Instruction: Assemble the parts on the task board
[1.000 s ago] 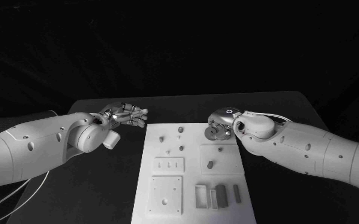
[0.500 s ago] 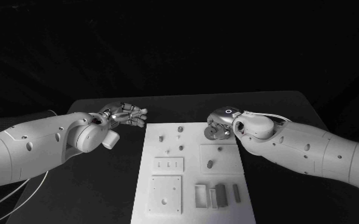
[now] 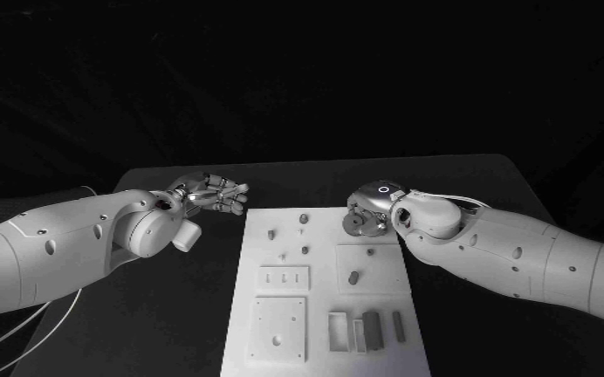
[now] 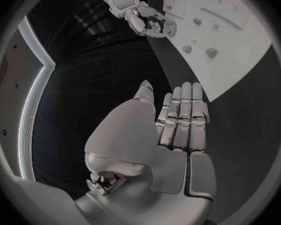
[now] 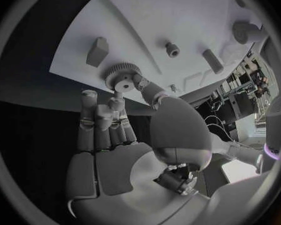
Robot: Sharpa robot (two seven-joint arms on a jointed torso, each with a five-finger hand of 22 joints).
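Note:
The white task board lies lengthwise in the middle of the table. My right hand is at its far right corner. There the thumb and a fingertip pinch the rim of a small toothed gear lying flat on the board. My left hand hovers just off the far left corner, open and flat with its fingers straight and nothing in it. Several small pegs stand in the far half of the board. A few bars lie at its near end.
Two square plates sit on the board's near left part, one of them slotted. Dark table surface runs along both long sides of the board. My forearms lie over the table on either side.
My right forearm has shifted a little toward the board while its hand stays on the gear. The left hand has not moved.

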